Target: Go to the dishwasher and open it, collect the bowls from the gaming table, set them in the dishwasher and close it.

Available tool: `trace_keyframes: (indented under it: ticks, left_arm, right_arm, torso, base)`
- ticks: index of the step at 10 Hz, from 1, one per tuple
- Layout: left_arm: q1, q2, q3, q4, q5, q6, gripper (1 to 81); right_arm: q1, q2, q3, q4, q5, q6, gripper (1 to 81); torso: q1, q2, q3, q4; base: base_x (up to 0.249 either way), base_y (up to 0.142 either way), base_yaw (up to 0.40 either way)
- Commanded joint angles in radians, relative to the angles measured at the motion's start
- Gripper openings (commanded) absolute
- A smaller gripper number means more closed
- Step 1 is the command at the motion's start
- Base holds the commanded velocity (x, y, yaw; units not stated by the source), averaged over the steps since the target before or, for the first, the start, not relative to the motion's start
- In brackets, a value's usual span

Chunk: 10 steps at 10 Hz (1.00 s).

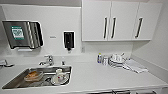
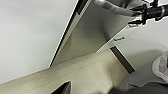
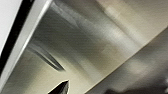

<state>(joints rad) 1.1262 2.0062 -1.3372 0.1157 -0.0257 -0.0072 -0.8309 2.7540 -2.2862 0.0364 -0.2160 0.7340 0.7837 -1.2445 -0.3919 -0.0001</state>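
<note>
The dishwasher shows as a brushed steel front (image 3: 87,45) very close in the right wrist view, with a white counter edge beside it. The left wrist view has the same steel panel (image 2: 92,32) slanting between a white surface and the beige floor (image 2: 82,72). A dark part of my left gripper (image 2: 62,88) sits at that view's edge, and a dark part of my right gripper (image 3: 61,87) lies close to the steel. In the head view I face the white kitchen counter (image 1: 100,75), with dark strips (image 1: 120,92) just under its front edge. The bowls and the gaming table are out of view.
A steel sink (image 1: 15,83) at the left holds white crockery (image 1: 59,78) and an orange-brown item (image 1: 33,75), behind it a tap (image 1: 48,60). More white dishes (image 1: 116,60), a small bottle (image 1: 99,58) and a cloth (image 1: 135,66) stand at the back right. Wall cabinets (image 1: 120,20) hang above.
</note>
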Motion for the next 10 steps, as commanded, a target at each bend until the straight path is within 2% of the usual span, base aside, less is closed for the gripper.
trace_keyframes:
  ticks: [1, 10]
  left_arm:
    - [-0.085, -0.041, 0.020, 0.004, 0.020, -0.002, 81.1]
    - [-0.085, -0.038, 0.021, 0.004, 0.020, -0.002, 81.1]
  right_arm:
    - [-0.015, -0.011, -0.016, -0.058, -0.307, -0.042, 81.1]
    - [-0.021, -0.001, -0.022, -0.058, -0.306, -0.042, 81.1]
  torso:
    - [0.000, 0.000, 0.000, 0.000]
    - [-0.002, -0.001, 0.000, 0.000]
  base:
    - [0.000, 0.000, 0.000]
    - [-0.076, 0.000, 0.000]
